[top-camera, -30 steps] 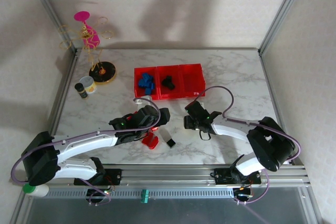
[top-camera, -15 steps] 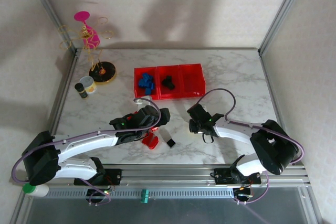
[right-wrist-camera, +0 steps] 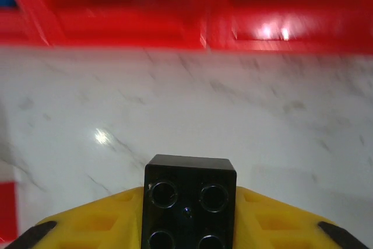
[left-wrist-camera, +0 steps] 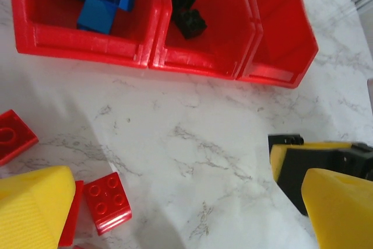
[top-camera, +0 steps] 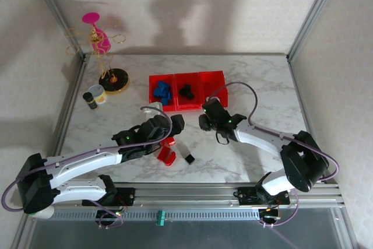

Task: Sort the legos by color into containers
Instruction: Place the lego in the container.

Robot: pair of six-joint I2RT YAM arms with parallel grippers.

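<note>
Clamped on a small black studded plastic brick [right-wrist-camera: 189,193], the right gripper [right-wrist-camera: 187,214] should clear the middle red translucent bin [right-wrist-camera: 116,27] rim before releasing; the left gripper [left-wrist-camera: 186,214] gapes empty.

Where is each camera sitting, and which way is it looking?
Top external: high behind the arms, looking down on the table and red bins; left arm and right arm show.
Left wrist: on the left arm, looking down toward the bins; left fingers show, spread apart.
Right wrist: low, facing the bins; right fingers pinch a black brick.
Shared: both wrist views catch the black bricks in the middle bin.
</note>
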